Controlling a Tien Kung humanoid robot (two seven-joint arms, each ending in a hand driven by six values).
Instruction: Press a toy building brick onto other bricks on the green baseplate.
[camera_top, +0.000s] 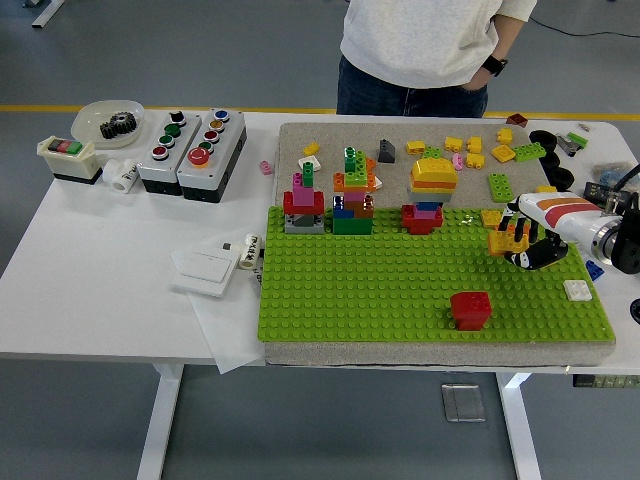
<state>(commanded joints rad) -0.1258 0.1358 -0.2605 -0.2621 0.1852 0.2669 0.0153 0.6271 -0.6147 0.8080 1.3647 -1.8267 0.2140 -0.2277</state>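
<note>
Here, the right hand (532, 246) holds a yellow brick (506, 238) in curled fingers above the green baseplate (400, 285), near its right end; it should square the brick over a stack's studs, perhaps the red-and-blue stack (423, 215), then press straight down.

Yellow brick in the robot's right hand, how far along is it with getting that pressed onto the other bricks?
Pickup looks done: the right hand grips the yellow brick, lifted above the green baseplate near its right edge. It is carrying the brick now. Left to do: bring it over a built stack, such as the red and blue stack or the lone red brick, and press it on. The left hand is out of view.
</note>
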